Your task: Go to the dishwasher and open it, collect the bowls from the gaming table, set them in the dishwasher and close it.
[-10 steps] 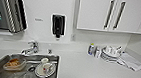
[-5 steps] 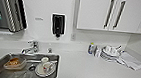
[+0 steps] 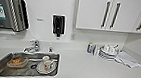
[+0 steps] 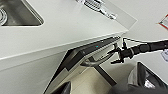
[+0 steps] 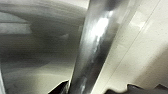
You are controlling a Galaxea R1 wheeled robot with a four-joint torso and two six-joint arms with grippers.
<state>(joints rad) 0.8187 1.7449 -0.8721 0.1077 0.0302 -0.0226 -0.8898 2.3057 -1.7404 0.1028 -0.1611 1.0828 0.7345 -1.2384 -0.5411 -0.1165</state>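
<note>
Dishwasher [image 4: 86,56]: under the white tabletop [image 3: 91,69], right of the sink [image 3: 1,68]; stainless door tilted partly open from the top, dark gap behind, bar handle [image 4: 96,61] standing out from the upper edge. In head view, only a dark strip at the near right edge of the tabletop. Judged: opening step under way, door not yet fully lowered.

Right gripper [image 4: 117,53]: seen from the left wrist view at the end of a thin dark arm, reaching in at the right end of the handle, apparently hooked or closed there so as to draw the door outward and down. Fingers too small to read; whether spread or pinching the handle, cannot tell. Right wrist view: bright metal bar [image 5: 92,47] very close, probably that handle.

Left gripper: state cannot be told.

Sink: stainless, let into the tabletop at left; holds a container with orange contents [image 3: 16,61] and a plate with a cup [image 3: 46,64]; tap [image 3: 33,47] behind.

Far right of tabletop: stacked plates [image 3: 107,53], small bottle [image 3: 90,47], folded cloth [image 3: 128,60], parked near the wall, clear of the working edge.

Wall: towel dispenser [image 3: 7,13], soap dispenser [image 3: 58,24], white cabinets [image 3: 111,13] above.
</note>
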